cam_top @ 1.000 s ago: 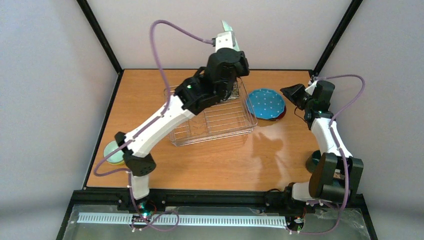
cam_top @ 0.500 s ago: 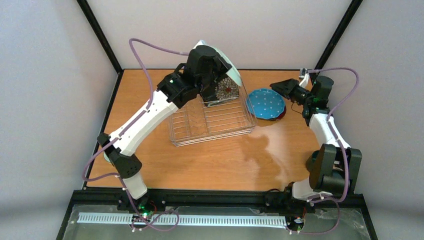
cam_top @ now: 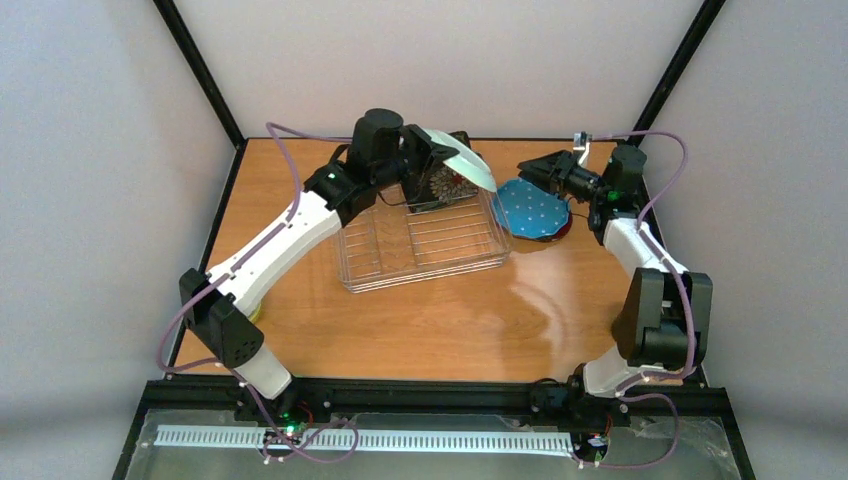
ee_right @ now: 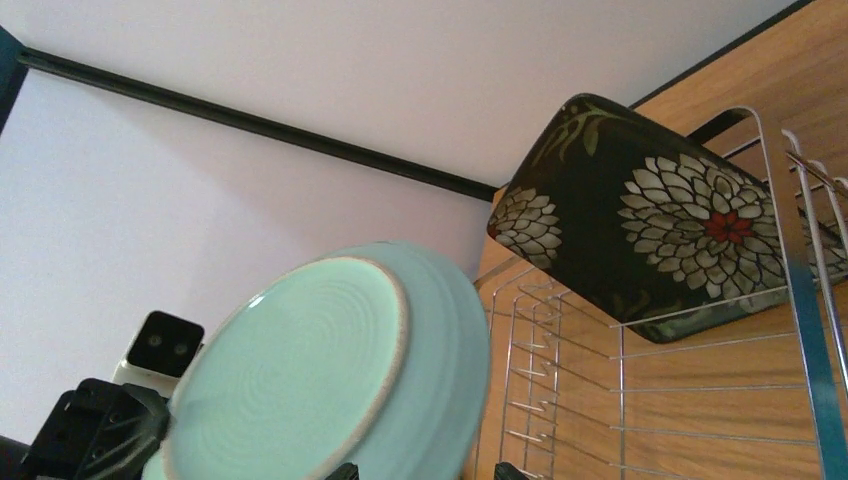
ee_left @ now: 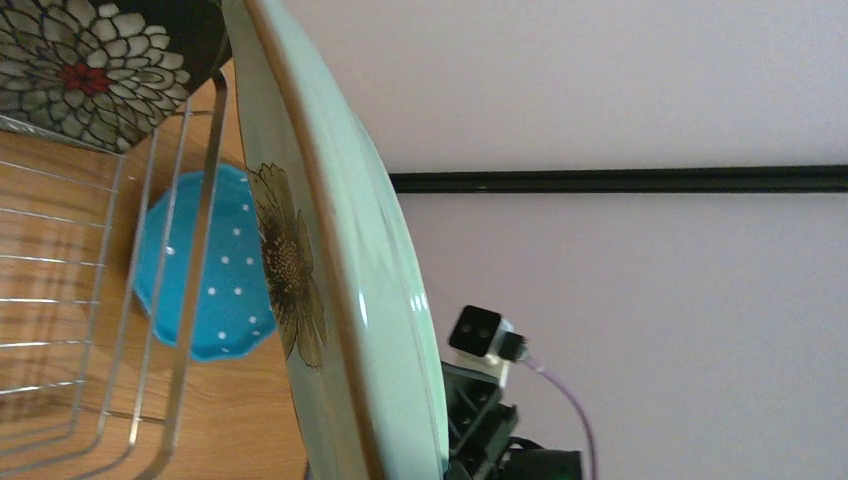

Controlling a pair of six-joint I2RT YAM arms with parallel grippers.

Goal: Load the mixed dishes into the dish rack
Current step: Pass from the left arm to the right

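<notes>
My left gripper (cam_top: 432, 150) is shut on the pale mint plate (cam_top: 463, 160), holding it tilted above the back right corner of the dish rack (cam_top: 420, 250). In the left wrist view the plate (ee_left: 340, 280) is seen edge-on and hides the fingers. The black square floral plate (cam_top: 447, 186) stands upright in the rack's back row. My right gripper (cam_top: 528, 168) is open and points left at the mint plate (ee_right: 300, 370), whose rim lies just ahead of the fingertips (ee_right: 345, 470). The blue dotted plate (cam_top: 533, 208) lies on the table, right of the rack.
A red rim (cam_top: 562, 231) shows under the blue dotted plate. A sliver of a yellow-green bowl (cam_top: 256, 313) peeks out behind the left arm's elbow at the table's left edge. Black frame posts stand at the back corners.
The left arm has swung the mint plate down from high above to just over the rack's back right corner. The right gripper has moved left toward the plate and opened wider.
</notes>
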